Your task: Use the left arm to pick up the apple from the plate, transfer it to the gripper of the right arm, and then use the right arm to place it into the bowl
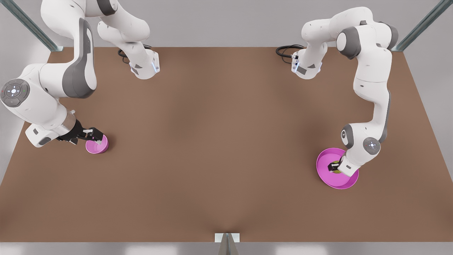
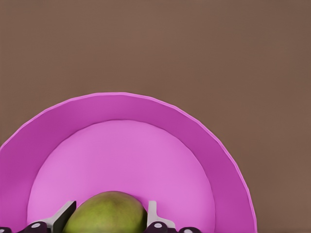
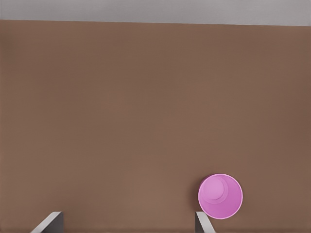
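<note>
Left wrist view: the apple (image 2: 104,213) resting low on the plate (image 2: 121,109), with the left gripper (image 2: 111,205) around it, fingers (image 2: 62,217) seemingly closed against both sides. Judged as the pick-up step, grasp made, lift not yet done. In the front view's left, the right gripper (image 3: 127,213) waiting near the bowl (image 3: 220,196), fingers spread wide and empty. Next: to raise the apple straight up from the plate and carry it toward the middle for the handover.
</note>
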You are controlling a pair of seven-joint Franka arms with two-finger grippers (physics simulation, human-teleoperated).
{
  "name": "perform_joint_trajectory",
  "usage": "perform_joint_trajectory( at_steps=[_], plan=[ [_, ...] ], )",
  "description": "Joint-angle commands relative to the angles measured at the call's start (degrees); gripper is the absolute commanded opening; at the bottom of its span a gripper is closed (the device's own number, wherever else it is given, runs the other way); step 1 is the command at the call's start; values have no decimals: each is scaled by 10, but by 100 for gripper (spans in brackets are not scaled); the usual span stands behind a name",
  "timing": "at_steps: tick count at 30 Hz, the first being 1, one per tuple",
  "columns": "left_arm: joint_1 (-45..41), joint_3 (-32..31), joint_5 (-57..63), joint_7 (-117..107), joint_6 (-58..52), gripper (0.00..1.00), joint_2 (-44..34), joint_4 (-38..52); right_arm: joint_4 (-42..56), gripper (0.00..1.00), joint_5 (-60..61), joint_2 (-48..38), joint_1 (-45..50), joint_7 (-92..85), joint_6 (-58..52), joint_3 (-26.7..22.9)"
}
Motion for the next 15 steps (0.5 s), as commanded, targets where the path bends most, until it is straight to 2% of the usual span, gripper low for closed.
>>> perform_joint_trajectory(
  at_steps=[1,15],
  plan=[
    [0,0,1,-6,1,78,0,0,0,100,0,-1,0,-1,0,0],
    [12,0,1,-4,-1,76,0,-1,0,100,0,-1,0,0,0,0]
  ],
)
